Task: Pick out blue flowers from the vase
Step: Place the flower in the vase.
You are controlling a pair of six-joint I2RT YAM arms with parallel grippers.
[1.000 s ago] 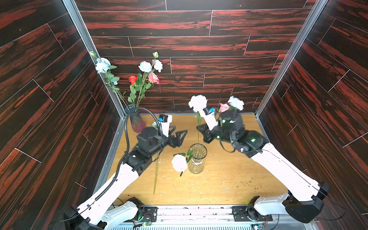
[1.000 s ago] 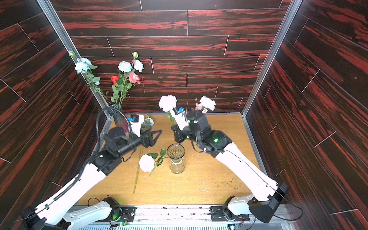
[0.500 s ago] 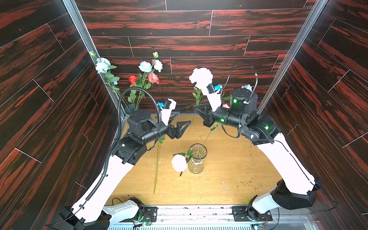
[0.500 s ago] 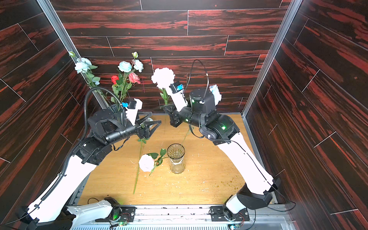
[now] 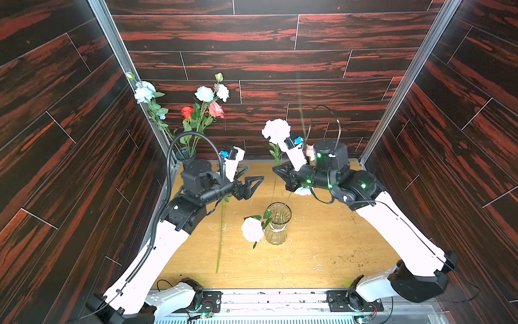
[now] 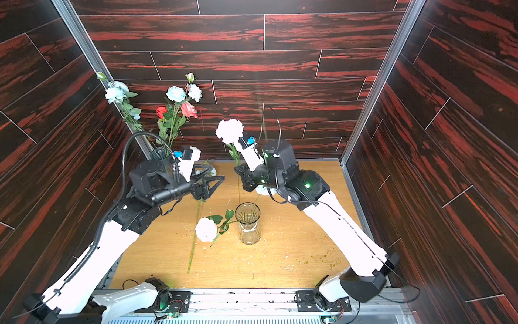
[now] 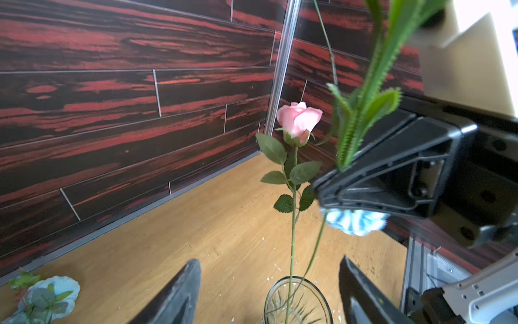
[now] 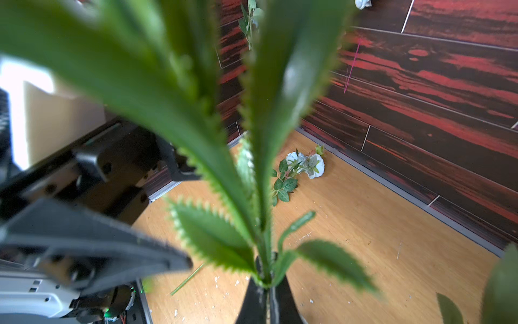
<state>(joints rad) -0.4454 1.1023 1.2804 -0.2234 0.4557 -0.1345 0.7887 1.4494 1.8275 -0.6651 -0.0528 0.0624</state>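
Observation:
A clear glass vase (image 5: 277,223) (image 7: 297,300) stands mid-table with a pink rose (image 7: 298,119) and one of the blue flowers (image 7: 354,221) (image 5: 304,191) in it. The blue bloom sits just under my right gripper. My right gripper (image 5: 277,168) (image 8: 266,283) hovers behind the vase, shut on the stalk of a white ruffled flower (image 5: 276,130) with saw-edged leaves. Facing it from the left, my left gripper (image 5: 256,182) (image 7: 269,283) is open and holds nothing. More blue flowers (image 8: 305,164) (image 7: 50,291) lie on the table at the back.
A dark vase (image 5: 185,154) in the back left corner holds pale blue blooms (image 5: 204,94), a red rose (image 5: 187,111) and a pink rose. A white rose (image 5: 252,228) droops beside the glass vase. A long green stalk (image 5: 221,232) lies on the table.
My right gripper lifted the white flower high, then came down somewhat. The left arm rose, jaws still open.

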